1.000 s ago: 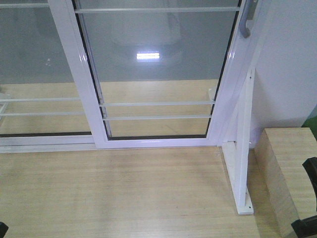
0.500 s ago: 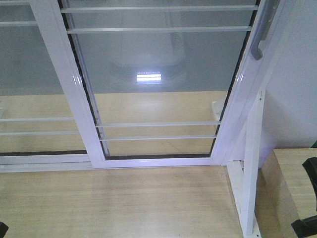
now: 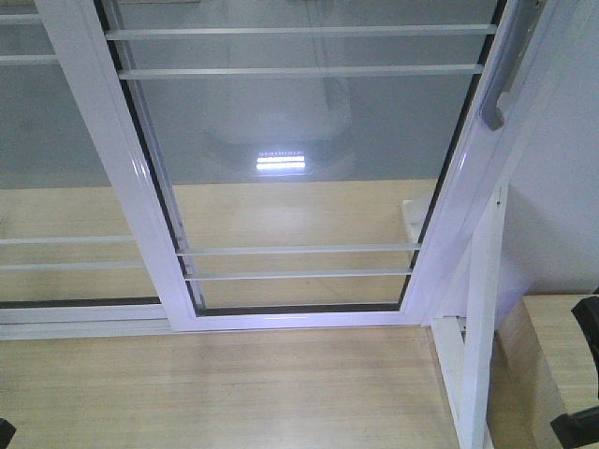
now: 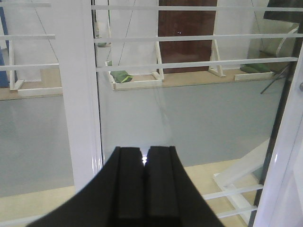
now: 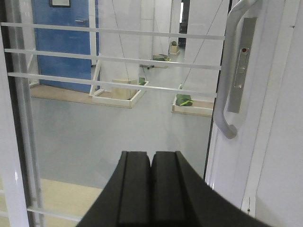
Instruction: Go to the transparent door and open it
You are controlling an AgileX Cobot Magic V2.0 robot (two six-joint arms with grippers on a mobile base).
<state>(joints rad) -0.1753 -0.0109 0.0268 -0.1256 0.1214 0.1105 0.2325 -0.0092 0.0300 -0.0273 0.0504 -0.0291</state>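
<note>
1. The transparent door (image 3: 299, 187) fills the upper middle of the front view, straight ahead, with its bottom rail on the pale wooden floor (image 3: 234, 393). The picture's upper edge cuts off its top, so only the lower glass and white frame show.
2. Its grey handle (image 3: 499, 79) sits on the right rail. The front view crops its upper part. The right wrist view shows more of it, with the lower end curving free beside a narrow lock plate (image 5: 239, 66).
3. The left gripper (image 4: 144, 155) has its black jaws pressed together with nothing between them, and only a glint of light shows at the tips. It points at the glass, just right of a broad white upright (image 4: 80, 94).
4. The right gripper (image 5: 151, 158) is likewise closed on nothing. It is aimed at the glass left of the handle and is apart from it.
5. Black parts (image 3: 585, 374) at the front view's right edge are cropped, and I cannot tell what they are.
6. A bright glare patch (image 3: 281, 162) lies on the glass and blurs what is behind it.
7. On the left, the door's frame overlaps a neighbouring panel (image 3: 56, 140).
8. On the right, a white post (image 3: 482, 309) stands just beside the handle rail, and a wooden block (image 3: 552, 355) lies beyond it.
9. The floor runs wide before the bottom rail, from the left edge to the post's foot.
</note>
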